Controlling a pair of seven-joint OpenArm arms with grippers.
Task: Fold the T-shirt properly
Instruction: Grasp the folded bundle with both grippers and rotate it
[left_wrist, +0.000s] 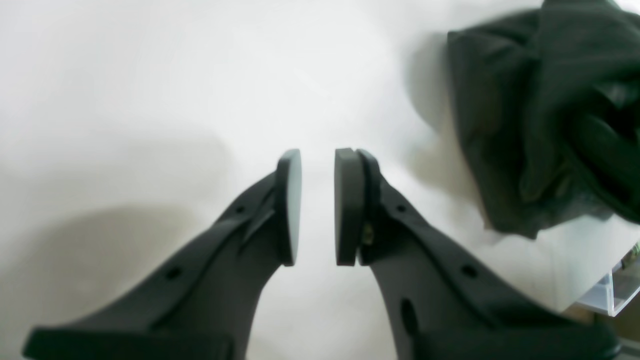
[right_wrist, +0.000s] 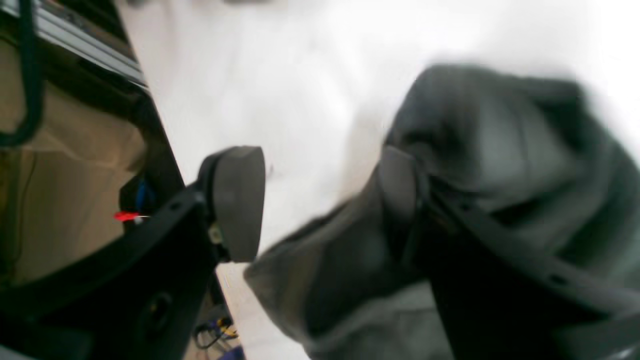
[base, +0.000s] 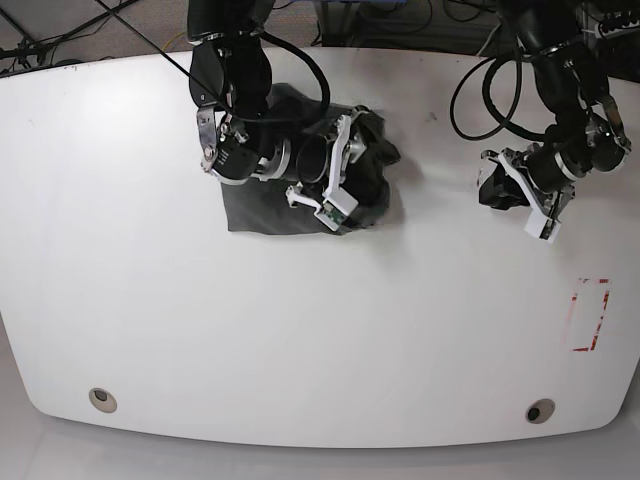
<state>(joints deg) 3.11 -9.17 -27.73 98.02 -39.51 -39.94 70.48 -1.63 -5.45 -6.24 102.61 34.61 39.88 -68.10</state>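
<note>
Table: a broad white rounded tabletop (base: 200, 330) fills the base view, bare but for the cloth and the two arms.
T-shirt: a dark charcoal-grey T-shirt of soft plain cloth (base: 262, 212) lies crumpled in a heap at the far middle of the table – one flat corner pokes out toward the near edge.
Right gripper: the black two-fingered right gripper (right_wrist: 320, 200) is well above the heap (on the base view's left); its jaws stand wide apart, one pad (right_wrist: 239, 200) over bare table, the other over a fold of cloth, nothing pinched between them.
Left gripper: the black left gripper (left_wrist: 318, 207) hangs over bare table, well apart from the shirt – its pads sit close with a narrow gap, gripping nothing.
Marking: a small red rectangular outline (base: 588, 314) near the table's edge.
</note>
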